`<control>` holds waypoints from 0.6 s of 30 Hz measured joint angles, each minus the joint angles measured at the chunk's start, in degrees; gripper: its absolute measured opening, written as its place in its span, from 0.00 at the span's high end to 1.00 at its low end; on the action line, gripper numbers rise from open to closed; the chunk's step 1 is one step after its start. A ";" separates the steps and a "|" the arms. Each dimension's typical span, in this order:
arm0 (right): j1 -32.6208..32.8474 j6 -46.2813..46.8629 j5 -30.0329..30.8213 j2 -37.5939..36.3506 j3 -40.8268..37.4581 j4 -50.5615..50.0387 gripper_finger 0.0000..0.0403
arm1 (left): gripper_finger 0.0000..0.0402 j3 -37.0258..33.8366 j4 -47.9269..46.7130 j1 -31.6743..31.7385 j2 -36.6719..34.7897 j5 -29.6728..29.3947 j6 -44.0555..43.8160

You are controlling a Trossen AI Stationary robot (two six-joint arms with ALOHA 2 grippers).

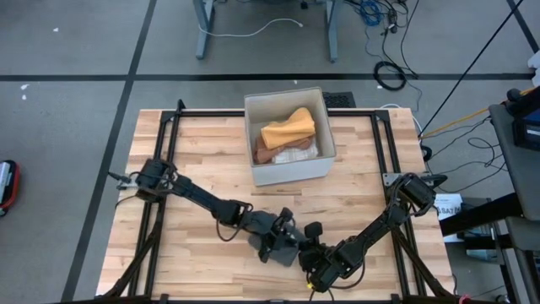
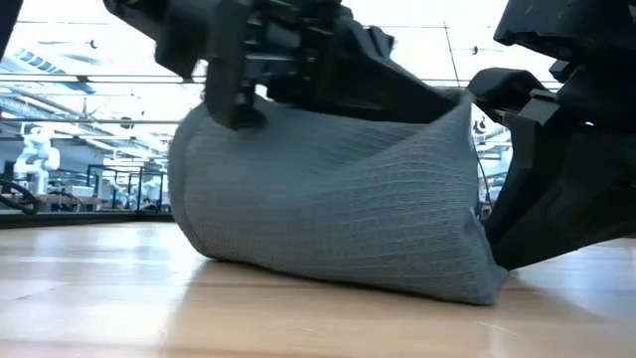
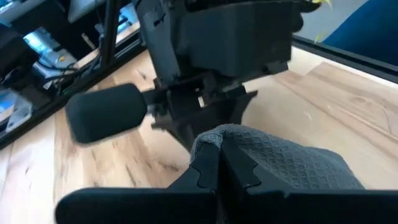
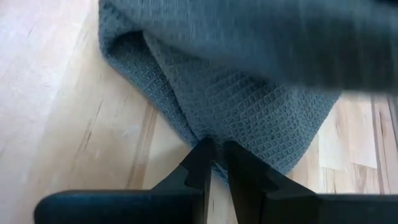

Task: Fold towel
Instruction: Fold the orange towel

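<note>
low view: grey towel (image 2: 338, 199) bunched on table, pinched between both arms' fingers.

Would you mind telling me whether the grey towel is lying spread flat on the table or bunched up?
Bunched up. The grey towel stands in a rounded heap on the table, pinched by the left gripper and right gripper.

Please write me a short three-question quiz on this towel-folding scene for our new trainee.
1. True or false: the grey towel lies flat on the table.
2. What holds the towel? A) left pincer only B) right pincer only C) both
3. The orange cloth sits in the white ____.

Key: 1. False, it is bunched and lifted. 2. C, each pincer is shut on an edge. 3. Box.
</note>
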 joint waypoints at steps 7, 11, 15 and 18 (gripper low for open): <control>0.02 0.33 0.00 0.00 -0.02 0.42 0.91 | 1.00 4.29 -3.87 2.18 2.58 1.42 1.93; 0.02 0.36 0.02 0.00 -0.02 0.56 0.91 | 1.00 4.42 -4.46 3.51 2.58 1.41 1.93; 0.02 0.38 0.04 0.00 -0.02 0.68 0.91 | 1.00 4.43 -3.81 4.75 2.98 2.03 1.91; 0.02 0.57 0.04 0.00 -0.02 0.77 0.91 | 1.00 4.50 -3.49 5.42 3.98 3.88 1.90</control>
